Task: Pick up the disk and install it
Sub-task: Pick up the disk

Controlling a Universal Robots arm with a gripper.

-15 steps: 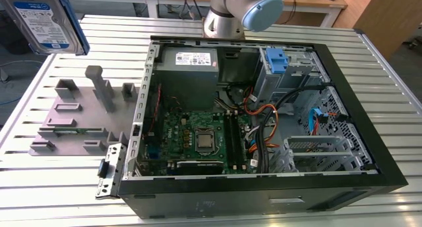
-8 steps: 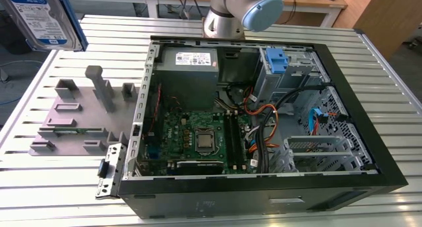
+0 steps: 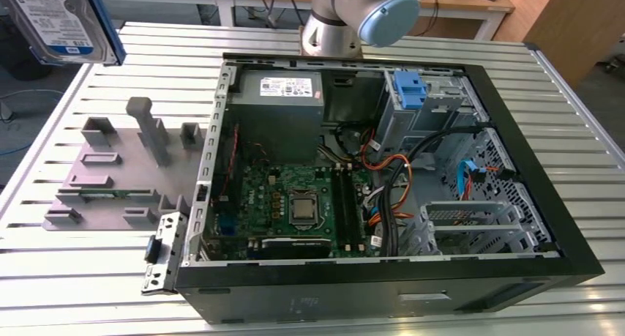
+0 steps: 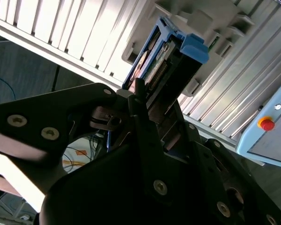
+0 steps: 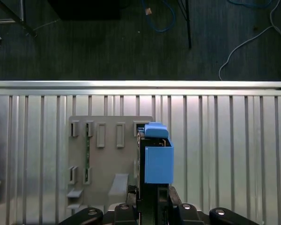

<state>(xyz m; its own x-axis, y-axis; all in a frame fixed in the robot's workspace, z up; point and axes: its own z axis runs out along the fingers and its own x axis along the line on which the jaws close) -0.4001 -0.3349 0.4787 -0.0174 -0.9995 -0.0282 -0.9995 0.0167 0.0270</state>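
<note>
Between the closed jaws of the gripper, the disk is clamped edge-on, its blue carrier rails reaching out past the fingertips in both wrist views. Straight below the gripper lies a grey fixture plate with upright holders on the slatted aluminium table, the disk held in the air above both. Off to one side of the raised disk, the exterior view shows the open computer case with its motherboard.
</note>
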